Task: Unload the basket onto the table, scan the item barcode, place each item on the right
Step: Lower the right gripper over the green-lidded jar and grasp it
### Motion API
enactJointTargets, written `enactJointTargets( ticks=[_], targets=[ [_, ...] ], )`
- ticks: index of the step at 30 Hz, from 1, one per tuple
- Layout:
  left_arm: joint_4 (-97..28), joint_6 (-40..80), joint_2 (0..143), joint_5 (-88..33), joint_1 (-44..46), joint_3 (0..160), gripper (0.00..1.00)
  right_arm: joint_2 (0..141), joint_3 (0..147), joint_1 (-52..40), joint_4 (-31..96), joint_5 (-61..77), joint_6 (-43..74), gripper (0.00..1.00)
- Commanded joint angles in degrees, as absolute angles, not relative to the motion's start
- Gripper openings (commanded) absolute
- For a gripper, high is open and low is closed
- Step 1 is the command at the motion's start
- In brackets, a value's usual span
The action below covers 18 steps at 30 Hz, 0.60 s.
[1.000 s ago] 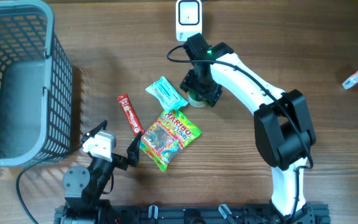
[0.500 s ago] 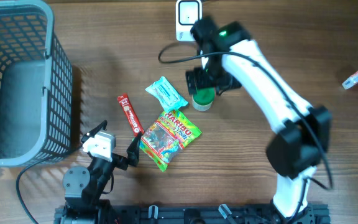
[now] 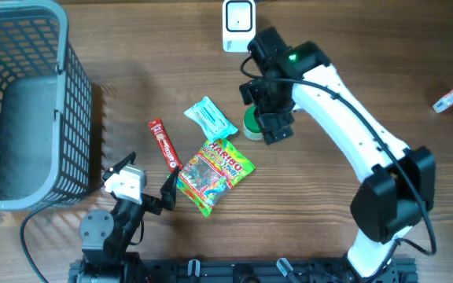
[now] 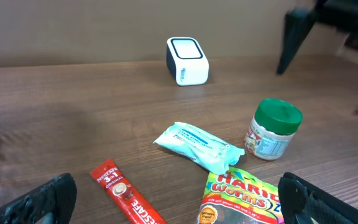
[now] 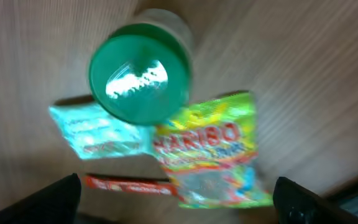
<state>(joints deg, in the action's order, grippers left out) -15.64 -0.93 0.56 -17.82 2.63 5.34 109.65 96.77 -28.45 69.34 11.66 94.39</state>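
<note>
Hovers with right hand (image 3: 269, 110) released over the jar (image 3: 251, 124), upright near the scanner (image 3: 237, 23) at the tabletop's far edge. Rests with left hand (image 3: 146, 181) released. Cannot confirm any scan; likely leaves regrasping and presenting.

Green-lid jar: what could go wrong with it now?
The open right gripper hovers right above the jar. Coming down off-centre, a finger could tip it over, and it might roll. The Haribo bag and teal packet lie close by, so a finger could catch one instead.
</note>
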Motion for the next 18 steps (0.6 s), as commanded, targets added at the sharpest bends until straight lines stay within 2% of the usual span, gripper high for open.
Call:
enactJointTargets(
  ticks=[1, 7, 14, 18],
  targets=[
    [-15.49, -0.38, 0.38, -17.28, 2.79, 5.04, 1.0, 110.45, 92.77, -28.42, 64.71, 12.97, 99.18, 1.0],
    [-15.49, -0.38, 0.38, -17.28, 2.79, 5.04, 1.0, 110.52, 88.95, -28.36, 58.57, 11.46, 101.25, 1.0],
    [-15.49, -0.38, 0.38, -17.28, 2.79, 5.04, 1.0, 116.42, 88.79, -27.79, 58.13, 12.08, 101.71, 1.0],
    [-15.49, -0.38, 0.38, -17.28, 2.79, 5.04, 1.0, 118.74, 88.79, -26.28, 57.91, 11.64, 98.15, 1.0]
  ],
)
